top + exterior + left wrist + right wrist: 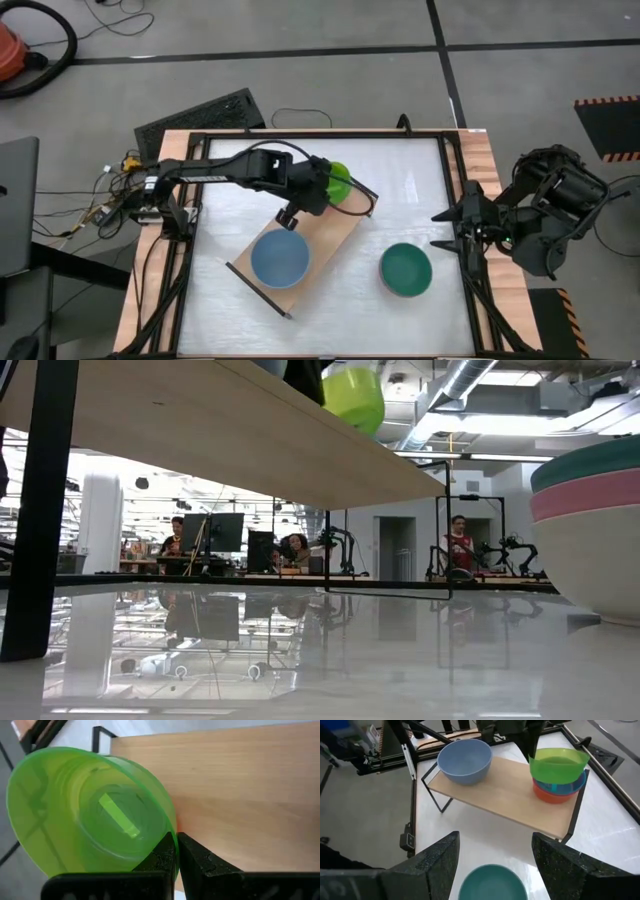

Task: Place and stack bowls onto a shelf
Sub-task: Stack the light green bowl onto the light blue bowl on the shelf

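Note:
A lime green bowl [557,764] sits upright in or just above a cyan bowl [572,784], which is nested in a red bowl [552,795] at one end of the light-wood shelf [510,795]. My left gripper [177,850] is shut on the green bowl's rim; it also shows in the high view [322,190]. A blue bowl [280,258] stands on the shelf's other end. A teal bowl [405,268] stands on the table, nested in a pink and a cream white bowl [600,550]. My right gripper [495,862] is open and empty at the table's right edge. My left gripper pinches the lime green bowl's rim [167,827], one finger inside the bowl and one outside. The fingers come from above, pointing down, at the side of the bowl toward the blue bowl [532,755]. Whether the bowl rests on the cyan bowl, I cannot tell.
The shelf lies slantwise on the white table top [400,190], inside a black frame [450,150]. Bare board lies between the blue bowl and the small stack. The teal stack stands to the right of the shelf, near my right gripper [447,228].

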Controlling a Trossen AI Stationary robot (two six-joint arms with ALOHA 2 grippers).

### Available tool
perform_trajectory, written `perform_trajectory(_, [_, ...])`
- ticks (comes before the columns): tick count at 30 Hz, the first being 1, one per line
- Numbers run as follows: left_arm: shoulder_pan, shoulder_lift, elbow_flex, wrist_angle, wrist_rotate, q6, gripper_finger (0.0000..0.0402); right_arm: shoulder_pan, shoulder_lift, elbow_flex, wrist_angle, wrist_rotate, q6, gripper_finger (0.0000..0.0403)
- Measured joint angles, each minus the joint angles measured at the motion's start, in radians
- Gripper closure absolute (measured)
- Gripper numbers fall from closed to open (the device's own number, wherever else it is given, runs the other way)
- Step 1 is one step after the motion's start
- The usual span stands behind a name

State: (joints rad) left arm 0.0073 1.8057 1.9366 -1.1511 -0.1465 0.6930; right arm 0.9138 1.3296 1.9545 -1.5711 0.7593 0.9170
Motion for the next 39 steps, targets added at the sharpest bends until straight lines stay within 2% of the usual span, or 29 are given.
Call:
perform_trajectory(6, [0.012, 0.014, 0.0, -0.027, -0.056, 0.029, 0.0401, 0.0, 0.0, 0.0, 0.0, 0.0, 0.007, 0.0127])
perform_trajectory(39, [0.039, 0.013, 0.0, -0.064, -0.041, 0.145, 0.0402, 0.0, 0.0, 0.0, 0.0, -0.001, 0.001, 0.0127])
